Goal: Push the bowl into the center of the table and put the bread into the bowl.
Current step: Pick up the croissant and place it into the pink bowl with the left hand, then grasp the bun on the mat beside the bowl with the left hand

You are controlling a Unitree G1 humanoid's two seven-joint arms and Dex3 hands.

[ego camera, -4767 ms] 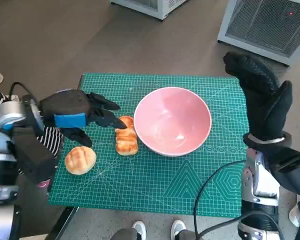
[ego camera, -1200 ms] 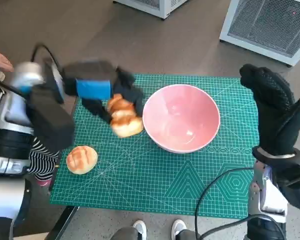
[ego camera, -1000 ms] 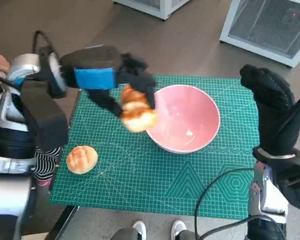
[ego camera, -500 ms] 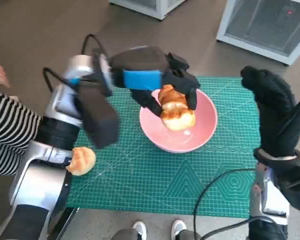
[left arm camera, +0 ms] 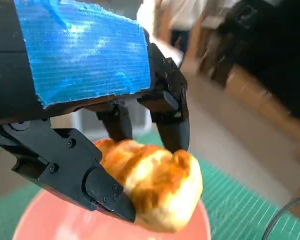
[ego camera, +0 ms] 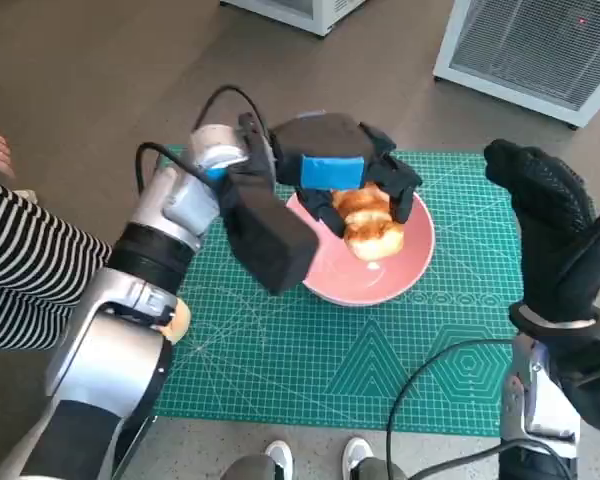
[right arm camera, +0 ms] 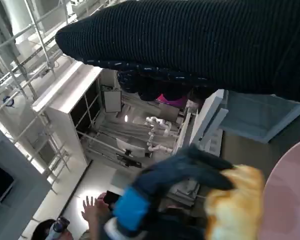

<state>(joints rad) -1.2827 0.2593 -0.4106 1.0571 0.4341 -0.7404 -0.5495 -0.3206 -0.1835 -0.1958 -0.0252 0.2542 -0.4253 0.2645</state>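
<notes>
The bread (ego camera: 372, 226) is an elongated golden roll, and it's up in the air right over the pink bowl (ego camera: 405, 270), gripped by the left hand (ego camera: 342, 172). From the left wrist view you can see the black fingers (left arm camera: 171, 116) wrapped over the top of the bread (left arm camera: 157, 182) and another one pressed against its side, so it's properly clamped, with the bowl's (left arm camera: 40, 227) pink inside right underneath it. Can't tell whether the bread is touching the bowl yet, looks like it's just above the inside.

The bowl sits on the green cutting mat (ego camera: 310, 360) that covers the tabletop, a bit toward 1 o'clock from the middle of the mat. The left arm reaches in from about 8 o'clock and crosses over the mat, with a black box-shaped piece on the forearm covering part of the bowl's near-left rim.

There's a second bun (ego camera: 179, 318), round one, mostly hidden behind the left arm at the mat's 9 o'clock edge, only a sliver of it shows.

The right hand (ego camera: 552, 228), the gloved one, is raised upright off at 3 o'clock, past the mat's edge, holding nothing, fingers straight and together-ish, well apart from the bowl.

A person in a striped sleeve (ego camera: 25, 270) is at the far 9 o'clock side, and a pair of white shoes (ego camera: 315, 460) pokes in at 6 o'clock.
</notes>
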